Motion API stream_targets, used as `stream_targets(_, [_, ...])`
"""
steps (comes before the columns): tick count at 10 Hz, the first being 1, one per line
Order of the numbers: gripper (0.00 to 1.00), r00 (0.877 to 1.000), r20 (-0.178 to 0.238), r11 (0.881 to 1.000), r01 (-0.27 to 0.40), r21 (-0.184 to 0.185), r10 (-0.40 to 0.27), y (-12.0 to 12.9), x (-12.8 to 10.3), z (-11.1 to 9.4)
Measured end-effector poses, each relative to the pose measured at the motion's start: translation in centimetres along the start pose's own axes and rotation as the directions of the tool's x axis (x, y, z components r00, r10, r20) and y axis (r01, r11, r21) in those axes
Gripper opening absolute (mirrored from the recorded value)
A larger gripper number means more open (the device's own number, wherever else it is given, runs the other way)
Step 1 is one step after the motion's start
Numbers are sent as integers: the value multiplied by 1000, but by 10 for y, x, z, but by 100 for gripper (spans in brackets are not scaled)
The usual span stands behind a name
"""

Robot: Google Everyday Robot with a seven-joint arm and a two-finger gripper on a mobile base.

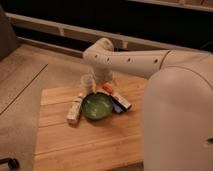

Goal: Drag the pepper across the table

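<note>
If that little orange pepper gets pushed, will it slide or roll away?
The pepper looks glossy and elongated, so it probably slides easily on the table but may pivot or roll. Far smaller than the green bowl, it seems light. The claw hangs high above the table.

A robot arm [137, 64] in smooth, glossy cream-white plastic. Its pale, off-white gripper [90, 83] sits at the arm's tip, high over the far side of the light-brown wooden plank tabletop [90, 142]. Directly above the gripper is a rounded, dome-like joint [102, 49]. Leading away from it, a long tapered tube carries a row of small dark dots [128, 61], widening into a big bulbous white shell [180, 120] farthest from the gripper.
</note>
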Motion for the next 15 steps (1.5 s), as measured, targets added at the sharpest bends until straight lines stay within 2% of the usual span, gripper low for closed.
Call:
stream_targets(2, [65, 999, -23, 999, -43, 7, 44, -17, 7, 10])
stream_targets(3, [65, 995, -57, 996, -79, 32, 80, -40, 15, 18])
stream_targets(4, [65, 994, -78, 996, -71, 56, 76, -54, 16, 21])
stream_targets(6, [65, 996, -94, 995, 13, 100, -3, -75, 0, 23])
stream_targets(8, [65, 990, -88, 986, 123, 113, -114, -89, -22, 28])
stream_targets(9, [65, 984, -75, 980, 167, 106, -159, -91, -32, 31])
stream_targets(11, [65, 963, -3, 962, 268, 56, -268, -90, -59, 38])
stream_targets(13, [65, 953, 52, 954, 299, -3, -298, -91, -68, 47])
stream_targets(15, [65, 950, 76, 951, 307, -27, -304, -93, -71, 50])
